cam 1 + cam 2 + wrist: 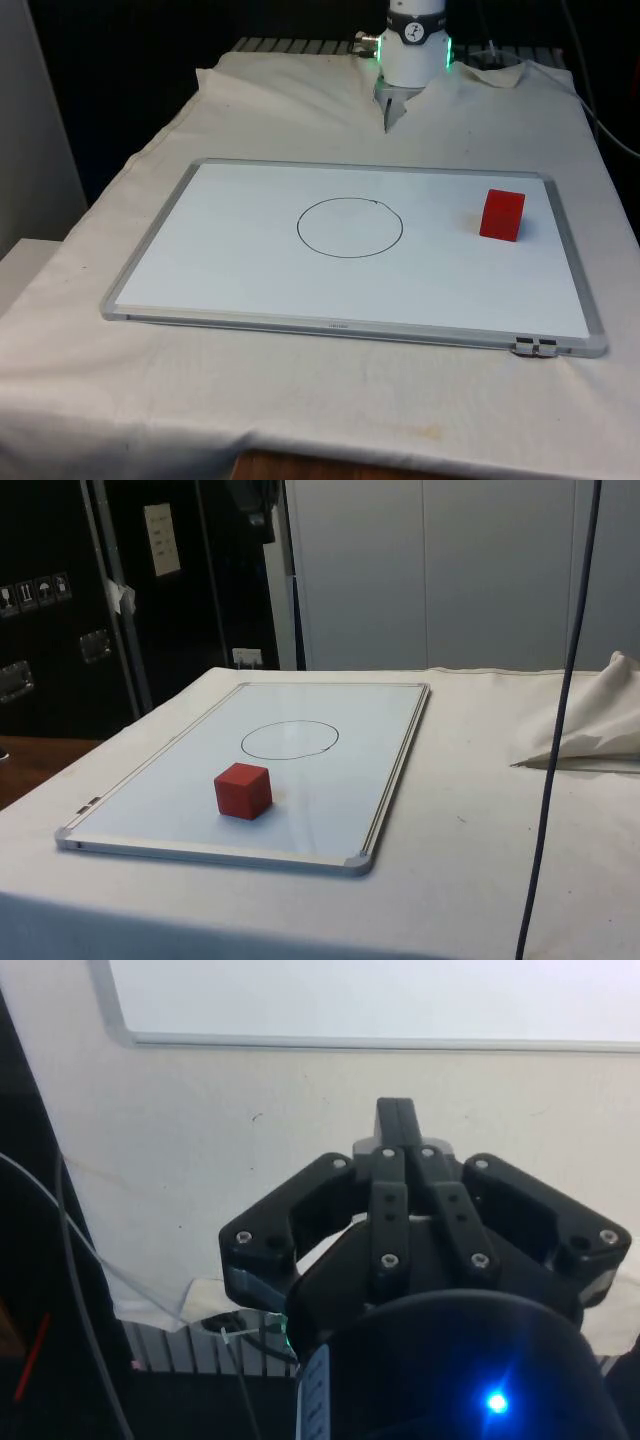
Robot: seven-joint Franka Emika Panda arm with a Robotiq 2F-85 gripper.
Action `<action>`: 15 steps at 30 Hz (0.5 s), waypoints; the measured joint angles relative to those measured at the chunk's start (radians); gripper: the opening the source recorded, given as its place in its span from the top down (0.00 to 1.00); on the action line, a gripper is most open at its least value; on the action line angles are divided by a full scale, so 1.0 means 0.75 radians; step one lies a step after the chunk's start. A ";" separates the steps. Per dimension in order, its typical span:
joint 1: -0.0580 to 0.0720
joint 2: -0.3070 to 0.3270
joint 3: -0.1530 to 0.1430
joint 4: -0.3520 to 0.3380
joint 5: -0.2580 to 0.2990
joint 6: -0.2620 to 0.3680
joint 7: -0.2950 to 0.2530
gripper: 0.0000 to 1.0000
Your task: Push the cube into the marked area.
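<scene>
we see the red cube [501,214] sitting flat on the whiteboard [250,280], near the board's edge on the front view's right, well apart from the drawn circle [350,227]. in the side view the cube [243,790] sits on the near part of the board [380,740], with the circle [290,739] beyond it, a clear gap of bare board between them. the circle sits roughly mid-board, nothing inside it. nothing touches the cube.

the board lies flat on the white cloth [120,400], which is rumpled near the robot's base [413,45].

in the wrist view the gripper [396,1120] hangs over the cloth just off the board's framed edge [380,1043]. we read its fingers [397,1135] as pressed together, nothing between them.
</scene>
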 measured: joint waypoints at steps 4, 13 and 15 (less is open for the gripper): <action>0.001 0.004 0.031 0.001 0.001 0.007 0.025 1.00; 0.000 0.036 0.104 0.036 0.001 0.016 0.093 1.00; 0.001 0.037 0.129 0.039 0.001 0.025 0.115 1.00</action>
